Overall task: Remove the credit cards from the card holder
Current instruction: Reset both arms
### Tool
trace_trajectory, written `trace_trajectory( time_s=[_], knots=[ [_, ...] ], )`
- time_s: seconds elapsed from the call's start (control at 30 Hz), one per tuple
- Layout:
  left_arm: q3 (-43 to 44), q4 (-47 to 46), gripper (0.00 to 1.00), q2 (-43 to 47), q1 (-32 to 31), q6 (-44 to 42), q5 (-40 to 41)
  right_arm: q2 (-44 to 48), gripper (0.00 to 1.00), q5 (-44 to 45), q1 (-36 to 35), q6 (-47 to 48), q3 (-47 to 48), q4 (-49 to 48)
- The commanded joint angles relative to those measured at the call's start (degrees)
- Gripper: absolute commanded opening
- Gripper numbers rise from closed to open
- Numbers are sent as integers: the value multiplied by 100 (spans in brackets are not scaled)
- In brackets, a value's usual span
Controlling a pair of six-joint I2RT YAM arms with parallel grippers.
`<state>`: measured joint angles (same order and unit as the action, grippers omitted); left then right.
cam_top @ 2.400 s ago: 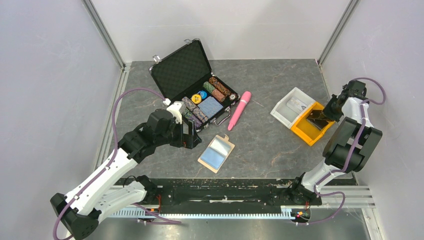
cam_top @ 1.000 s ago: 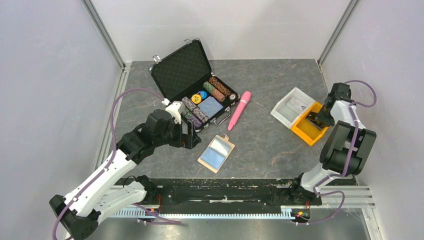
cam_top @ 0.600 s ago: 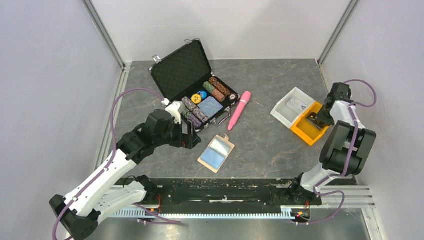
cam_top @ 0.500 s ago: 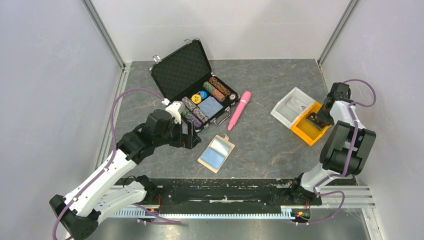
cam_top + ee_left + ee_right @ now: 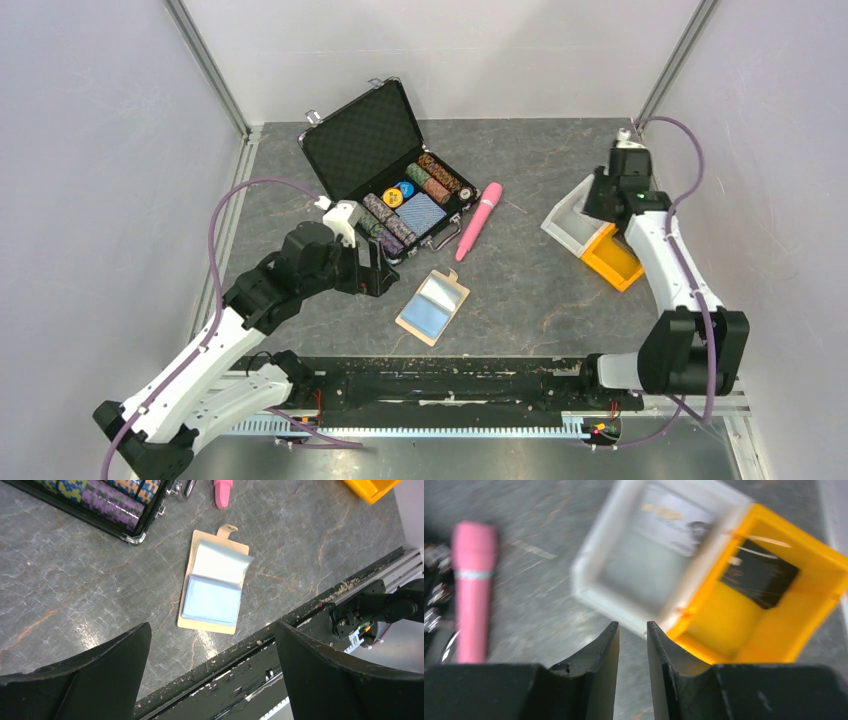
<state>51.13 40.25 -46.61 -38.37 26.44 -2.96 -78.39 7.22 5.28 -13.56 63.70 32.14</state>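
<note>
The tan card holder (image 5: pixel 432 306) lies flat on the table near the front, tab pointing away; it also shows in the left wrist view (image 5: pixel 186 580). A silvery card (image 5: pixel 221 562) and a light blue card (image 5: pixel 212 600) lie on it. My left gripper (image 5: pixel 378 275) is wide open and empty, just left of the holder and above it (image 5: pixel 211 625). My right gripper (image 5: pixel 598 203) hovers over the bins, its jaws a narrow gap apart and empty (image 5: pixel 632 625). A dark card (image 5: pixel 760 575) lies in the yellow bin (image 5: pixel 819 610). A silvery-grey card (image 5: pixel 674 517) lies in the white bin (image 5: pixel 589 575).
An open black chip case (image 5: pixel 360 140) with poker chips and a blue patterned rectangle stands at the back left. A pink pen-shaped object (image 5: pixel 478 221) lies beside it. The white bin (image 5: pixel 565 228) and yellow bin (image 5: pixel 612 260) sit at the right. A black rail (image 5: pixel 280 645) runs along the near edge.
My right gripper has risen out of the yellow bin, leaving the dark card there, and swung back and left over the white bin. My left arm has hardly moved.
</note>
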Motion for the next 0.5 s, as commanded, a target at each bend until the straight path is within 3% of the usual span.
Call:
trace_trajectory(
  time_s=[0.0, 0.13, 0.2, 0.37, 0.4, 0.47],
  knots=[
    [67, -347, 100, 323, -4, -320, 273, 535, 30, -99, -959, -72, 25, -40],
    [140, -527, 100, 467, -10, -189, 273, 1212, 31, -236, -1807, -16, -164, -186],
    [200, -610, 100, 518, -4, -112, 508, 1605, 38, -333, -2131, -17, -349, -322],
    [442, -703, 100, 520, -7, -29, 690, 2579, 76, -704, -2330, -42, -910, -571],
    [479, -703, 100, 502, -4, -2, 707, 2755, 94, -916, -2327, -58, -1028, -590],
    [487, -694, 100, 492, -8, 97, 719, 3105, 98, -1046, -2331, -92, -1313, -693]
  ],
)
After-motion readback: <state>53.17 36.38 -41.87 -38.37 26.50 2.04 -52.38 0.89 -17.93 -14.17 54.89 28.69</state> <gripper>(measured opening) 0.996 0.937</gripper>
